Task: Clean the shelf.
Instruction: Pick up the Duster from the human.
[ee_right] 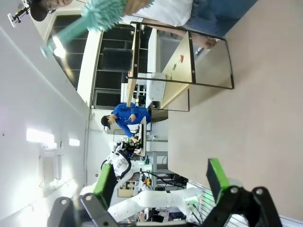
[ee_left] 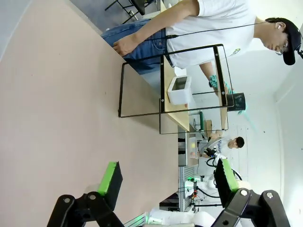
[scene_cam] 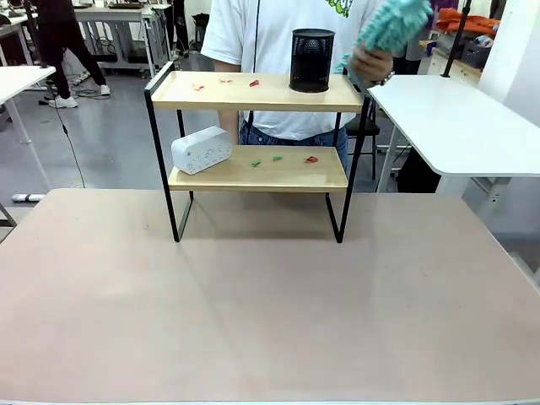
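The shelf (scene_cam: 253,99) stands at the far middle of the table, with two light wooden boards in a black frame. Small red and orange scraps (scene_cam: 225,82) lie on its top board beside a black mesh cup (scene_cam: 312,59). Its lower board carries a white box (scene_cam: 201,149) and green and red scraps (scene_cam: 277,158). Behind it a person's hand (scene_cam: 369,63) holds up a teal duster (scene_cam: 392,25). My left gripper (ee_left: 168,182) is open over bare table, far from the shelf (ee_left: 179,116). My right gripper (ee_right: 160,182) is open too, with the shelf (ee_right: 188,71) and the duster (ee_right: 102,12) far ahead.
The pinkish table (scene_cam: 270,304) stretches wide and bare in front of the shelf. A white table (scene_cam: 456,118) stands at the right behind it, and another (scene_cam: 17,80) at the far left. People and benches are in the background.
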Controlling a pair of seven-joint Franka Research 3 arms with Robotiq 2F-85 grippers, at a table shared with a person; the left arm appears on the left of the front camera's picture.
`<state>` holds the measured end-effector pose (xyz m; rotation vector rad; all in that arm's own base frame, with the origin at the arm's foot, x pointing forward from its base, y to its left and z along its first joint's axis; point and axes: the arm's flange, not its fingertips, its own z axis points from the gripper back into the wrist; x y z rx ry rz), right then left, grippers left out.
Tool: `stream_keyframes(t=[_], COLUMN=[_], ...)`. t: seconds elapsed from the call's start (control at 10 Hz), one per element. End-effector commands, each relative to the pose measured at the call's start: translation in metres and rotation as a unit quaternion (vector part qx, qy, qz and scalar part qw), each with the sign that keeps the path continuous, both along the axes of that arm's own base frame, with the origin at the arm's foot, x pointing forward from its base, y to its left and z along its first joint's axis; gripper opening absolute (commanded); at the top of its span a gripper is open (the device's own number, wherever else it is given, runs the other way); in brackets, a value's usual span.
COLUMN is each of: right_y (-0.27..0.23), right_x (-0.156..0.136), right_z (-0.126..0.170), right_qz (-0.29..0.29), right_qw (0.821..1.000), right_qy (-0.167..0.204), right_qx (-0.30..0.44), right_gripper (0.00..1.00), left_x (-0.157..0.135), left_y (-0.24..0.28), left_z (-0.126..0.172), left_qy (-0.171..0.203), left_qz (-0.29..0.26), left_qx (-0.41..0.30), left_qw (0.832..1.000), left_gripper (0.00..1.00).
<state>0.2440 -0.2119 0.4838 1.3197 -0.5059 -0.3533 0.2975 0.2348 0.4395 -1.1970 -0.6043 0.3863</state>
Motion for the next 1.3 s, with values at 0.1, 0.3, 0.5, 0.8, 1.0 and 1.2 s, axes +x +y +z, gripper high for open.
stream_keyframes(t=[0.1,0.3,0.5,0.8,1.0,1.2], right_y=[0.000,0.000,0.000,0.012,0.040,0.067], right_x=[0.003,0.003,0.003,0.023,0.078,0.136], right_z=[-0.001,-0.001,-0.001,0.009,0.023,0.020], right_qz=[-0.003,-0.003,-0.003,-0.003,0.023,0.040], right_qw=[1.000,1.000,1.000,1.000,0.998,0.998], right_qy=[-0.013,-0.013,-0.013,0.008,-0.002,0.019], right_qx=[0.004,0.004,0.004,-0.024,-0.056,-0.048], right_gripper=[1.00,1.00,1.00,1.00,1.00,1.00], left_x=[-0.001,-0.001,-0.001,-0.001,-0.001,-0.001], left_y=[-0.001,-0.001,-0.001,-0.001,-0.001,-0.001], left_z=[0.000,0.000,0.000,0.000,0.000,0.000], left_qy=[0.000,0.000,0.000,0.000,0.000,0.000], left_qz=[-0.007,-0.007,-0.007,-0.007,-0.007,-0.007], left_qx=[0.000,0.000,0.000,0.000,0.000,0.000], left_qw=[1.000,1.000,1.000,1.000,1.000,1.000], left_gripper=[1.00,1.00,1.00,1.00,1.00,1.00])
